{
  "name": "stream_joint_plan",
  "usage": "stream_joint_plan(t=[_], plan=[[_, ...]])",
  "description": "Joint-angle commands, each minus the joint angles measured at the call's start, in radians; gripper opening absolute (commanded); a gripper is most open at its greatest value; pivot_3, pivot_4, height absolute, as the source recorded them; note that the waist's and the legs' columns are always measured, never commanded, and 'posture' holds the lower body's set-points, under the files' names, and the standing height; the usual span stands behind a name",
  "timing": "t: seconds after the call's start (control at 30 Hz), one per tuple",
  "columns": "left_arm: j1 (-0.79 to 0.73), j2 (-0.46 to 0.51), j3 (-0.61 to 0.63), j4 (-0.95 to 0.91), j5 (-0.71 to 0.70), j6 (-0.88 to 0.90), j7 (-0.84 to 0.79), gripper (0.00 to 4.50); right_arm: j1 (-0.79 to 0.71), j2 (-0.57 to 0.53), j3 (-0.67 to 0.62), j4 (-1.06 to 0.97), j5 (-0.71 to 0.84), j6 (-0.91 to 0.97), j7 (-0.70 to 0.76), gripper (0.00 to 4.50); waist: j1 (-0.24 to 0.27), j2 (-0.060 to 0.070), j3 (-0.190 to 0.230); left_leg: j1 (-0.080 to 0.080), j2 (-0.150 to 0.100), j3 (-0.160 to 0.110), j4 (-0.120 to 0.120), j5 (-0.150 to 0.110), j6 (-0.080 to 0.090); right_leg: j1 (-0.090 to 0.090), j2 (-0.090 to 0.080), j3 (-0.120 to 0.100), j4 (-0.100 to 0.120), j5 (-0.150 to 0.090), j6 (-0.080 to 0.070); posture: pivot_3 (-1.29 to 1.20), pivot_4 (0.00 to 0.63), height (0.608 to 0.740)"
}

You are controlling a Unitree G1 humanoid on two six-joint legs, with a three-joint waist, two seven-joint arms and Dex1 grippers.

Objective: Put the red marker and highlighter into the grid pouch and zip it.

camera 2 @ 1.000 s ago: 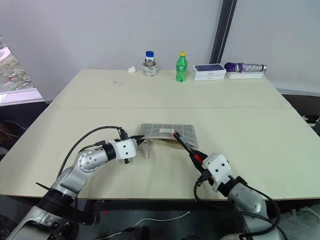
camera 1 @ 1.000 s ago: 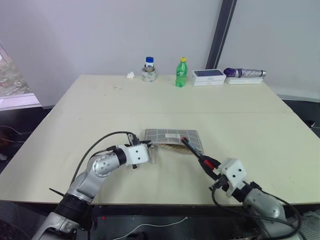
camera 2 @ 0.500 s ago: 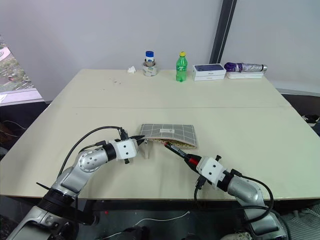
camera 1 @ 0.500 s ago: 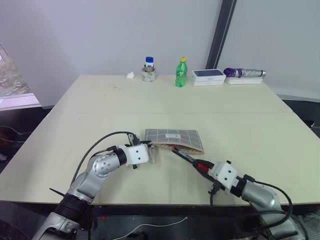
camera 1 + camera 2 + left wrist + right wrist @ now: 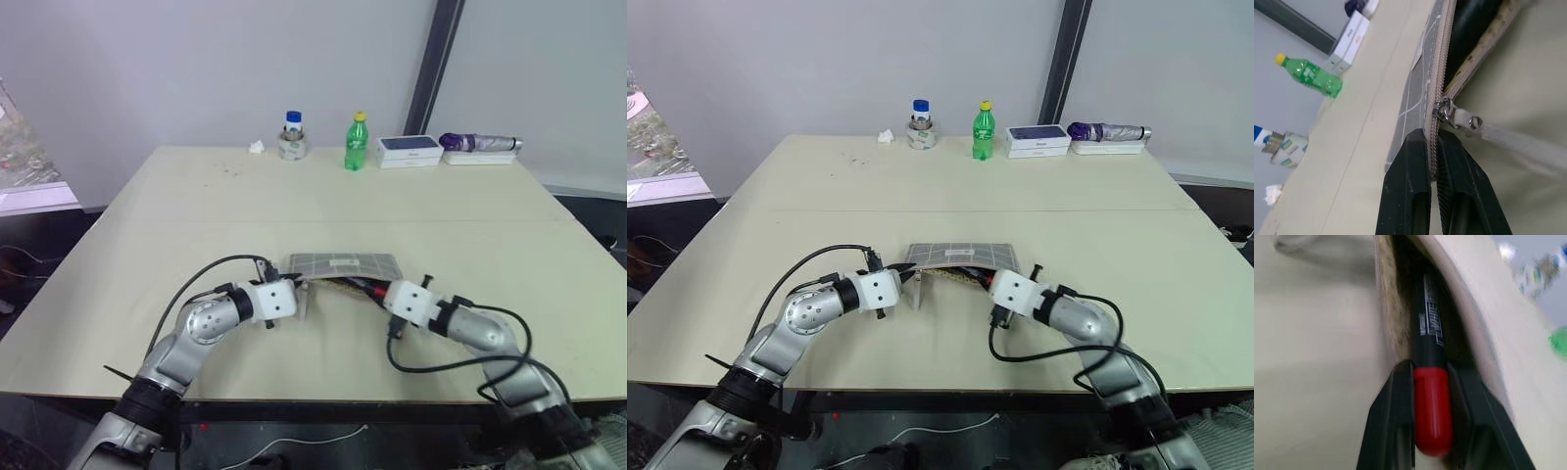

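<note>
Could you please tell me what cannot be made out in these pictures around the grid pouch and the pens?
- Highlighter: whether it is inside the grid pouch cannot be told; the fabric hides the inside.
- Red marker: its front end is lost in the dark opening, right wrist view.
- Left gripper: the far part of the zipper edge it pinches is cut off by the frame, left wrist view.
- Pouch label: print too small, head views.

Both arms were silver-grey metal with rounded, ball-like joints; each ended in a boxy white wrist block dotted with small dark screw holes; a loose black cable looped along each arm; the left gripper (image 5: 1432, 196) had two glossy black, lightly scuffed fingers; the right gripper (image 5: 1432, 431) had matching black fingers, apparently with recessed inner slots.
</note>
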Motion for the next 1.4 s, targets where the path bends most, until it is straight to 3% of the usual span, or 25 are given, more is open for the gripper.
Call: stream_joint_plan(t=[0.03,0.2,0.33,0.47,0.7,0.9,1.03,1.13,1.4], plan=[[-0.017,0.004,0.009,-0.039,-0.023,-0.018,-0.008,0.0,-0.055,-0.03,0.037,0.041,-0.092,-0.099,-0.033,0.37,-0.001,0.0,0.0,0.0,0.0,0.0,0.0,0.0,0.0,0.0,0.0,0.0,0.0,0.0,0.0,0.0,0.15,0.74],[-0.016,0.013,0.003,-0.044,-0.028,-0.047,-0.031,0.0,-0.148,-0.033,0.125,0.157,-0.209,-0.246,-0.066,0.37,-0.007,0.0,0.0,0.0,0.0,0.0,-0.001,0.0,0.0,-0.001,0.0,0.0,0.0,0.0,0.0,0.0,0.15,0.74],[-0.009,0.015,0.007,-0.056,-0.026,-0.041,-0.037,0.0,-0.196,-0.027,0.13,0.241,-0.199,-0.321,-0.068,2.33,-0.006,0.0,0.0,0.0,0.0,0.0,0.0,0.0,-0.001,0.0,0.0,0.0,0.0,0.0,0.0,0.0,0.15,0.74],[-0.001,0.017,0.015,-0.063,-0.02,-0.022,-0.034,0.0,-0.155,-0.055,0.081,0.201,-0.127,-0.323,-0.039,4.43,-0.006,0.0,0.0,0.0,0.0,0.0,0.0,0.0,-0.001,0.0,0.0,0.0,0.0,0.0,0.0,0.0,0.15,0.74],[0.036,0.016,0.01,-0.078,-0.015,-0.009,-0.031,0.0,0.04,-0.09,-0.092,-0.147,0.339,-0.08,0.161,4.48,-0.001,0.0,0.0,0.0,0.001,0.0,0.0,0.0,0.0,0.001,-0.001,0.0,-0.001,0.0,0.0,0.0,0.15,0.74],[0.023,0.002,-0.012,-0.045,0.001,-0.011,-0.03,0.0,0.181,-0.058,-0.147,-0.345,0.667,0.254,0.194,4.48,-0.001,0.0,0.0,0.0,0.003,0.0,0.0,0.0,0.0,0.002,-0.001,0.0,-0.001,0.0,0.0,0.0,0.15,0.74],[-0.001,-0.009,-0.059,-0.004,0.046,-0.054,-0.03,0.0,0.268,-0.057,-0.057,-0.361,0.672,0.392,0.213,4.48,0.002,0.0,0.0,0.0,0.002,0.0,0.001,0.0,0.0,0.002,-0.001,-0.001,-0.001,0.0,0.0,0.0,0.15,0.74],[-0.028,-0.016,-0.08,0.02,0.069,-0.076,-0.023,0.0,0.271,0.005,0.016,-0.273,0.609,0.401,0.189,4.48,0.0,0.0,0.0,0.0,0.001,0.0,0.001,0.0,0.001,0.002,-0.001,-0.001,-0.001,0.0,0.0,0.0,0.15,0.74],[-0.053,-0.018,-0.076,0.001,0.062,-0.073,-0.027,0.0,0.108,0.2,0.1,-0.053,0.443,0.41,0.04,4.48,-0.009,0.0,0.0,0.001,0.0,0.0,0.0,0.0,0.0,0.001,0.001,0.0,0.0,0.0,0.0,0.0,0.15,0.74]])
